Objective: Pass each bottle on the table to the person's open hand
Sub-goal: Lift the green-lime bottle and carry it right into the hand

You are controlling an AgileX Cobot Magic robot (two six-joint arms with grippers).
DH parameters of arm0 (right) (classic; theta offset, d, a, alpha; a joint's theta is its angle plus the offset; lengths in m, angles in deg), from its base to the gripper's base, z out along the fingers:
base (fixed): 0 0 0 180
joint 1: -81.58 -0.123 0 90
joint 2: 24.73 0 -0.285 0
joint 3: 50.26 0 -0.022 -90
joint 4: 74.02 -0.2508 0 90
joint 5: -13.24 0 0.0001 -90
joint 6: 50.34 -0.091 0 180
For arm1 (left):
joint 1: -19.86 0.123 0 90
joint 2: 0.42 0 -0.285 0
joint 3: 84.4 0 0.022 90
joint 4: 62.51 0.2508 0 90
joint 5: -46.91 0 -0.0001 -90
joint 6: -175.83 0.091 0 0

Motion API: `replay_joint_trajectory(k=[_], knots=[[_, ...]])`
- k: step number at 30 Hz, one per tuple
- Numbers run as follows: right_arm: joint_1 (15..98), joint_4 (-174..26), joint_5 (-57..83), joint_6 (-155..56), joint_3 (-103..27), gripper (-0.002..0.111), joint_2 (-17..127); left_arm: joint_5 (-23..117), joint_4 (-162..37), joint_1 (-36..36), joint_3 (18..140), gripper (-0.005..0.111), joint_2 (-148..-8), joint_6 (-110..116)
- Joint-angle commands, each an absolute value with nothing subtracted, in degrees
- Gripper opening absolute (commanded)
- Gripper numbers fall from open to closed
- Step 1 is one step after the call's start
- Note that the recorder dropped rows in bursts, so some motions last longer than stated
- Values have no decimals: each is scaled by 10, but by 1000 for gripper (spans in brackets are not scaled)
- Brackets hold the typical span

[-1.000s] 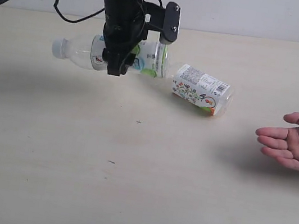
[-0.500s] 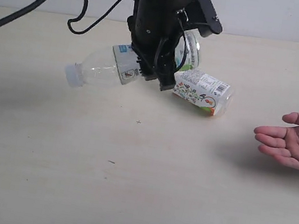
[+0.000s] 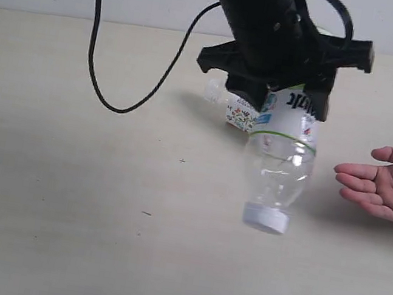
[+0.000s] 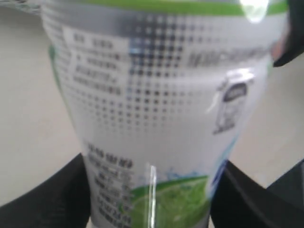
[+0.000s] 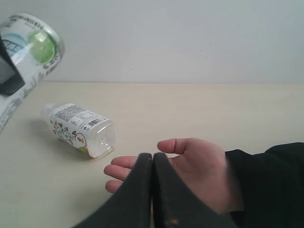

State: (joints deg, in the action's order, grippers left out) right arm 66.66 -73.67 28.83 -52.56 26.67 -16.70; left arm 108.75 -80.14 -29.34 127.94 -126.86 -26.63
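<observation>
Gripping a clear plastic bottle with a white cap and a green-and-white label (image 3: 283,150) by its labelled body, the left gripper (image 3: 286,94) holds it in the air above the pale cream worktop (image 3: 58,215). The cap points down and the base is up among the black gripper parts. In the left wrist view the label fills nearly the whole picture, slightly blurred, with grey dot print, small text and a green patch. The two dark fingers (image 4: 52,199) press against it from either side.

In the exterior view the held bottle hangs near the bare open hand (image 3: 388,189) but apart from it. That hand sits low over the worktop at the right edge, palm up and loosely cupped, with a dark sleeve (image 5: 270,180) at the wrist.

Just behind the held bottle, a second clear plastic bottle with a white flower-patterned label (image 3: 238,114) lies on its side on the worktop, partly hidden by the arm. The right wrist view shows it whole, its clear base turned roughly toward the hand and its cap toward the pale wall (image 5: 166,38).

The right gripper (image 5: 153,190) is closed, its jaws pressed flat together, and it appears in front of the hand in its own wrist view. A black cable (image 3: 99,80) loops down over the worktop on the left of the exterior view.
</observation>
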Motion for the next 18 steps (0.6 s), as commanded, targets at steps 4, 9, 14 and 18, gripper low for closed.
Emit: replay_joint_trajectory(k=[4,9,14,18], knots=[[670,-737,284,-526,270,0,-169,952,-907,-295,1279,0,-1262,-271],[670,-737,284,-526,270,0,-169,908,-959,-298,1279,0,-1269,-269],[670,-737,284,-526,270,0,-169,837,-979,-306,1279,0,-1293,-269],[670,-737,284,-526,270,0,-169,801,-1031,-308,1279,0,-1321,-235]])
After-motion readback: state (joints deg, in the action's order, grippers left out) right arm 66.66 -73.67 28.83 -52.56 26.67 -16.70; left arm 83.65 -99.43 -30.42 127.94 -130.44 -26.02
